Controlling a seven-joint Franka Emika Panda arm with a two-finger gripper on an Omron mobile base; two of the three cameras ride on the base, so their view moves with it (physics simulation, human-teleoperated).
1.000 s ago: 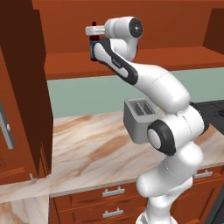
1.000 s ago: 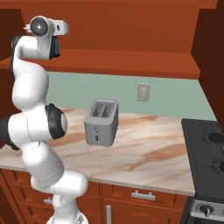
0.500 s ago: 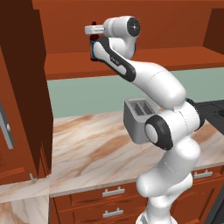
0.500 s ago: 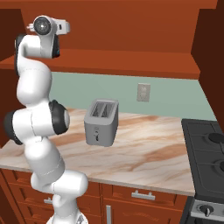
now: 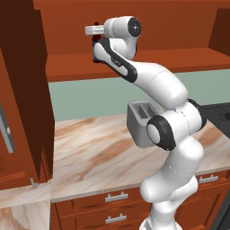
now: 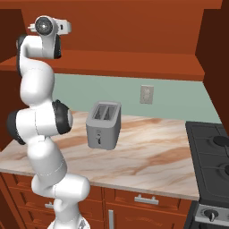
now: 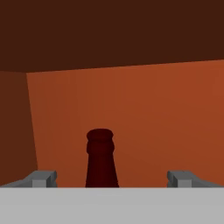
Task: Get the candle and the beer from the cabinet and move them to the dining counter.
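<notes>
The beer (image 7: 101, 159) shows as a dark brown bottle neck standing upright, close in front of the hand. My gripper (image 7: 113, 178) is open, one fingertip on each side of the neck and well apart from it. In the left base view the gripper (image 5: 95, 47) is raised to the cabinet's shelf (image 5: 179, 63), inside the reddish-brown cabinet (image 6: 134, 65). The cabinet's door (image 5: 22, 90) hangs open at the left. Behind the bottle is the cabinet's bare back wall (image 7: 153, 109). The candle and the dining counter are out of view.
A grey toaster (image 5: 143, 121) stands on the marbled counter (image 5: 90, 152) under the cabinet, close to my arm's elbow; it is also in the right base view (image 6: 103, 125). A black stove (image 6: 210, 156) sits to the right. Drawers with grey handles (image 5: 116, 196) run below.
The arm's elbow has shifted slightly to the left. The hand stays at the shelf and the jaws remain wide open.
</notes>
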